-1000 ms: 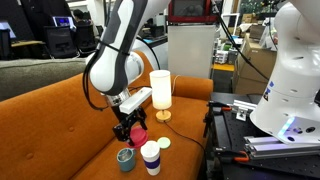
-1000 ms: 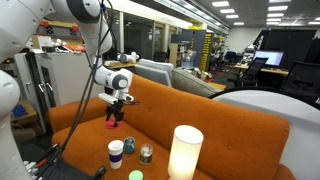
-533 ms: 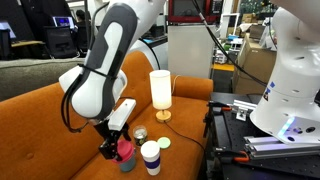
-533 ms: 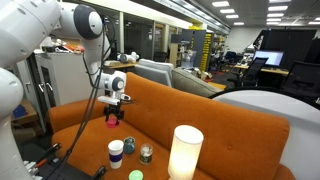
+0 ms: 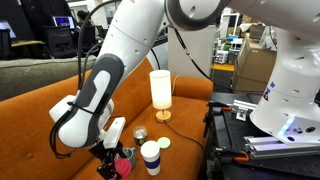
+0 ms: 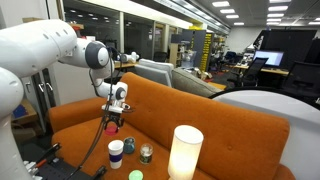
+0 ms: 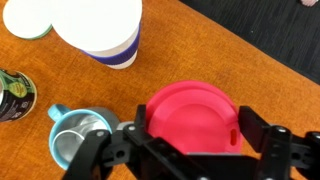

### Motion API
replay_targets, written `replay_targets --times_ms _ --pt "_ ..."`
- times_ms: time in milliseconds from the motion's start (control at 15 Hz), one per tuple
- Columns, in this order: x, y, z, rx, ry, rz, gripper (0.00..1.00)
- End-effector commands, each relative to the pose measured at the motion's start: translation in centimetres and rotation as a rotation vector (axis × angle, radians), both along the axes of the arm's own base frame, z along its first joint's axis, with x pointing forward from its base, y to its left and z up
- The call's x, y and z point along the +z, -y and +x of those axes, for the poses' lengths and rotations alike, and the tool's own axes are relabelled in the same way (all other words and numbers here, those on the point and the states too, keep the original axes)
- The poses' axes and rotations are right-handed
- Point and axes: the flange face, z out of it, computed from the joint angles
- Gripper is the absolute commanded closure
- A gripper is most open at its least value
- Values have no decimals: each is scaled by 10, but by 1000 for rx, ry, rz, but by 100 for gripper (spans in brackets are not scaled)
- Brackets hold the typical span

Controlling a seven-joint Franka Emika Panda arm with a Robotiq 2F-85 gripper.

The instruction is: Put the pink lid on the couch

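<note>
On my wrist view, left to right: one small can [image 7: 12, 95] with dark print that is too blurred for me to read. Next is one round teal cup [image 7: 72, 135] with a shiny metal inside. One flat white disc [image 7: 30, 15] lies at the top edge. Beside it stands one white cup [image 7: 105, 30] with a blue band round it, smooth plastic by the look.

Then the lid [image 7: 190, 118], one only: pink, round and thick, with a raised rim. My gripper [image 7: 193, 140] pinches it, a black finger against each side. It hangs low over the couch [image 7: 270, 60], whose orange cover shows a fine weave. I can't tell whether the lid touches the seat. In an exterior view the lid [image 5: 123, 165] is just beside the white cup [image 5: 150, 157].
</note>
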Motion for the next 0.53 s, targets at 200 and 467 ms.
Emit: replay_targets --times_ms 200,467 --pt "-51 -22 3 78 -156 -57 35" --pt "-64 -23 -15 74 -218 -92 35"
